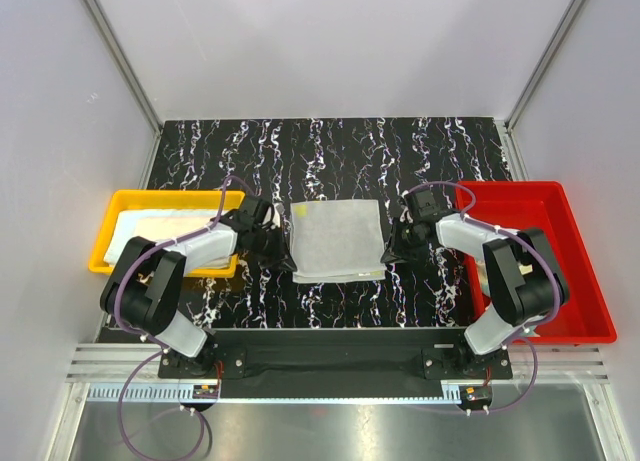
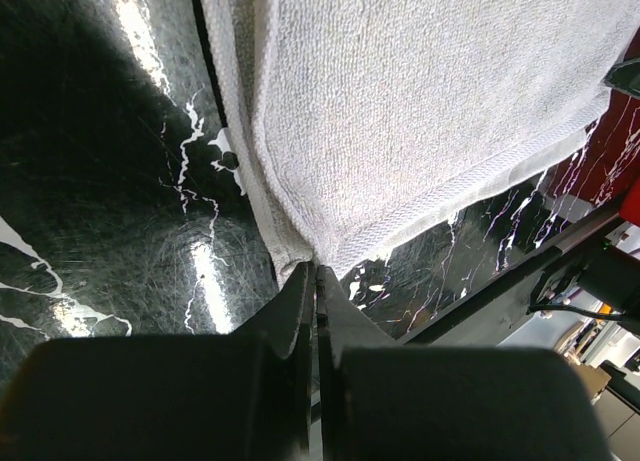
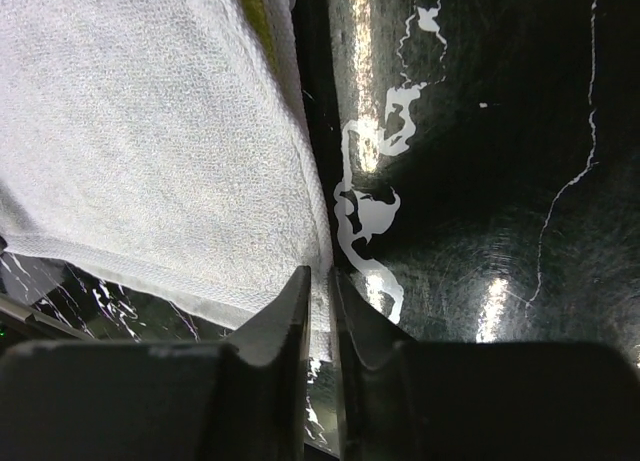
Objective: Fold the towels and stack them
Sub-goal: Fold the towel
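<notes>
The left claw (image 2: 314, 269) is pressed together on the 7 o'clock corner of a folded towel (image 1: 337, 239), the cloth drawn to a point where it meets the tips. Across from it, the right claw (image 3: 320, 273) stands a little apart at the 5 o'clock corner, with white terry lying in the narrow gap and not clearly pinched. The towel itself lies flat as a neat whitish square in the middle of the black marbled table (image 1: 330, 151), between the two arms.

At 9 o'clock a yellow tray (image 1: 165, 193) holds another pale cloth (image 1: 150, 226). At 3 o'clock sits a red tray (image 1: 565, 251), its contents mostly hidden by the right arm.

The risk appears to lie in the uneven hold. If the left arm pulls back while clamped, it could drag that corner and skew the fold. The right fingers could catch the terry loops as they lift and peel the top layer open.

No brand, label or writing can be read on the towel, the trays or the arms.
</notes>
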{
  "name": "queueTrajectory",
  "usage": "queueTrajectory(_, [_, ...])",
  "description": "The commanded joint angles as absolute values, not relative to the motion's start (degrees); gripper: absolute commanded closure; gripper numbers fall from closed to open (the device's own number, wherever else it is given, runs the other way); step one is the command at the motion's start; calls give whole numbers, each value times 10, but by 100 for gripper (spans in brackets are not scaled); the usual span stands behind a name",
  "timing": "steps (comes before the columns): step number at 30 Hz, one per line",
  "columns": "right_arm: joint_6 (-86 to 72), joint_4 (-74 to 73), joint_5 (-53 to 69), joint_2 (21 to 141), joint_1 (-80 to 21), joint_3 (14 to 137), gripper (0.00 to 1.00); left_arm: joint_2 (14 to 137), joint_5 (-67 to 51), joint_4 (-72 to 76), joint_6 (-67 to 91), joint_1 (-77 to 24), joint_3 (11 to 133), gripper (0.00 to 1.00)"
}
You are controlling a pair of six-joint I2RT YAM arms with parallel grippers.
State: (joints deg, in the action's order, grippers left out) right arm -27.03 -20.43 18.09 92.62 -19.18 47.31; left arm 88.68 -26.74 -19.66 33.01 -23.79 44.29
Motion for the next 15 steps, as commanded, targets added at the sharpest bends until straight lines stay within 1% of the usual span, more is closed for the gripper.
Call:
queueTrajectory(1, [-276, -207, 171, 901, -196, 474, 84, 888, -260, -188, 324, -242, 467, 100])
queueTrajectory(2, [-277, -209, 171, 900, -196, 475, 86, 888, -259, -191, 323, -243, 468, 100])
queueTrajectory(4, [-277, -215, 169, 897, -196, 476, 88, 887, -258, -192, 324, -243, 469, 100])
queueTrajectory(8, [-280, -218, 173, 890, -197, 475, 100, 885, -257, -193, 324, -246, 471, 100])
queueTrajectory(15, [-273, -245, 159, 881, -197, 494, 100, 876, -238, -216, 320, -246, 490, 100])
